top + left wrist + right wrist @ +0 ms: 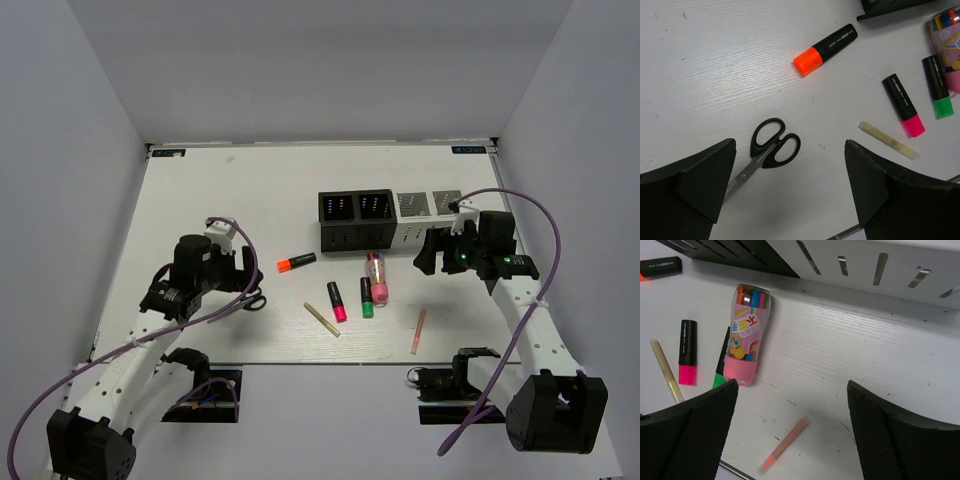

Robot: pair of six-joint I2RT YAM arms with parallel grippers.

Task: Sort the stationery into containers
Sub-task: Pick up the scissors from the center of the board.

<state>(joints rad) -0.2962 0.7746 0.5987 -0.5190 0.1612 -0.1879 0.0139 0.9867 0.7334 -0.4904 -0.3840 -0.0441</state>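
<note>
The containers (391,216) stand in a row at mid-table, two black and two white. In front of them lie an orange-capped highlighter (296,263), a pink-capped one (337,301), a green-capped one (367,297), a clear case of coloured pens with a pink end (377,277), a beige stick (321,319) and a salmon stick (418,331). Black-handled scissors (775,142) lie under my left gripper (790,145), which hangs open above them. My right gripper (792,385) is open and empty above the salmon stick (785,445), just in front of the white cups (865,265).
White walls close the table in on the left, back and right. The table's front edge (330,362) runs just in front of the salmon stick. Purple cables (545,235) loop off both arms.
</note>
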